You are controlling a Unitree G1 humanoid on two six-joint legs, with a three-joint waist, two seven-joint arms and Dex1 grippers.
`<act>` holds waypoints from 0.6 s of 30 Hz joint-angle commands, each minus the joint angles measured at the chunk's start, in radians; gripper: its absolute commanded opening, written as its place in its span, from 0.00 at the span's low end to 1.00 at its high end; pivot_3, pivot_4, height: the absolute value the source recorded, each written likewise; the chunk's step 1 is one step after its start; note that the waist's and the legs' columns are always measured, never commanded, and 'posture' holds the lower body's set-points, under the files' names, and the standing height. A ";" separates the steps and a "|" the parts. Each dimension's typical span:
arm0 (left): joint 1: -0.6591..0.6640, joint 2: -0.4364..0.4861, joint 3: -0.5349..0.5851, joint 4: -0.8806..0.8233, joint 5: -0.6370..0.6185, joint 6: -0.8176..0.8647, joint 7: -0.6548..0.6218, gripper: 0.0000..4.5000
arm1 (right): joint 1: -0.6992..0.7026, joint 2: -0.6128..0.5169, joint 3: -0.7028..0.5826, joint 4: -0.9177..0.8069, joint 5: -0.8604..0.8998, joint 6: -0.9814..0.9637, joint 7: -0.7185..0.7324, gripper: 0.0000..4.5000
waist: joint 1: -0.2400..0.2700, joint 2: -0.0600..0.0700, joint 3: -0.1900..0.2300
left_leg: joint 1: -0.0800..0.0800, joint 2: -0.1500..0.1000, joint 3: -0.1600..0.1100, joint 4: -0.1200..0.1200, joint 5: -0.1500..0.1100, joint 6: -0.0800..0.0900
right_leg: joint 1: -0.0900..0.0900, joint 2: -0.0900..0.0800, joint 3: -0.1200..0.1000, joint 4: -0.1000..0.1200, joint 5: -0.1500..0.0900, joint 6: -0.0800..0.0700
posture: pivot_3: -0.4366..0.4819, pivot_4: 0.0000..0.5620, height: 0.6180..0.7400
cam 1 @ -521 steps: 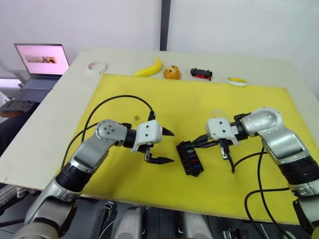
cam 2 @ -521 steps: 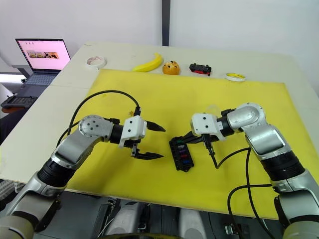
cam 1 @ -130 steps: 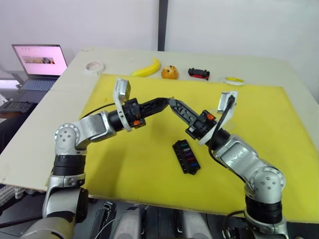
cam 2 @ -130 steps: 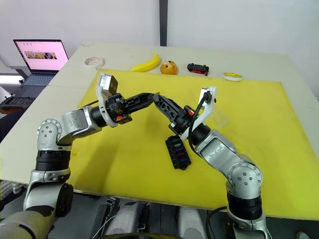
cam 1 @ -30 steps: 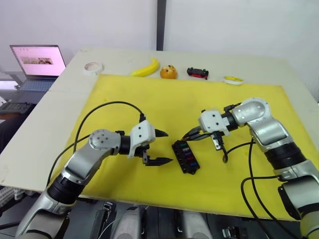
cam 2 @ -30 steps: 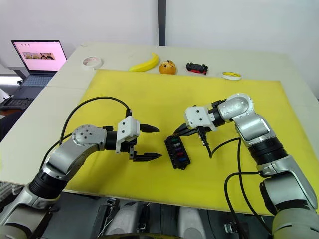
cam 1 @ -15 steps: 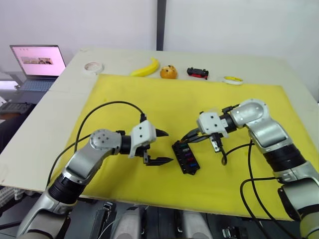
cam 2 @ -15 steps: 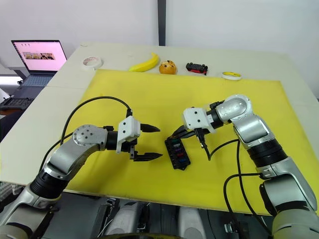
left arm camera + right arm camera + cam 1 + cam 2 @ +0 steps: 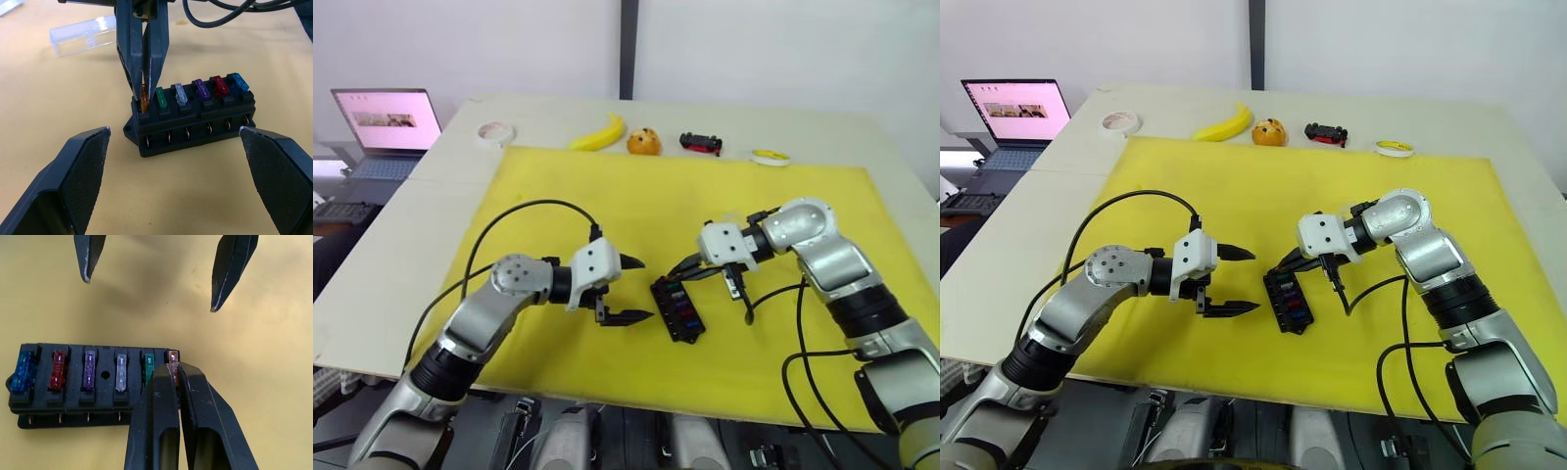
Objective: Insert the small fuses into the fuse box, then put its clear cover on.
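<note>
Left wrist view shows our right gripper (image 9: 145,93) pinching the orange fuse (image 9: 144,104) into the fuse box (image 9: 193,120); five fuses sit seated; clear cover (image 9: 86,35) waits beyond; our left gripper (image 9: 633,289) gapes wide, empty.

Partly hidden between closed right fingers (image 9: 166,391): the orange fuse (image 9: 144,104), only top showing. Fully in view near left edge in head views: laptop (image 9: 1013,113). Small but partly visible in head views: fuse colours in fuse box (image 9: 678,308).
</note>
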 commanded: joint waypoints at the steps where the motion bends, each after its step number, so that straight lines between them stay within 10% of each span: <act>1: -0.004 -0.004 0.025 -0.016 0.002 -0.024 -0.003 0.98 | -0.011 -0.003 -0.023 -0.012 -0.005 -0.018 0.003 0.00 | 0.000 0.000 0.000 | 0.000 0.000 0.000 0.000 0.000 0.000 | 0.000 0.000 0.000 0.000 0.000 0.000 | 0.48 0.27 1.00; 18: -0.008 -0.004 0.025 -0.006 0.008 -0.034 -0.005 0.98 | -0.013 0.001 -0.013 0.007 -0.015 -0.005 0.018 0.00 | 0.000 0.000 0.000 | 0.000 0.000 0.000 0.000 0.000 0.000 | 0.000 0.000 0.000 0.000 0.000 0.000 | 0.48 0.27 1.00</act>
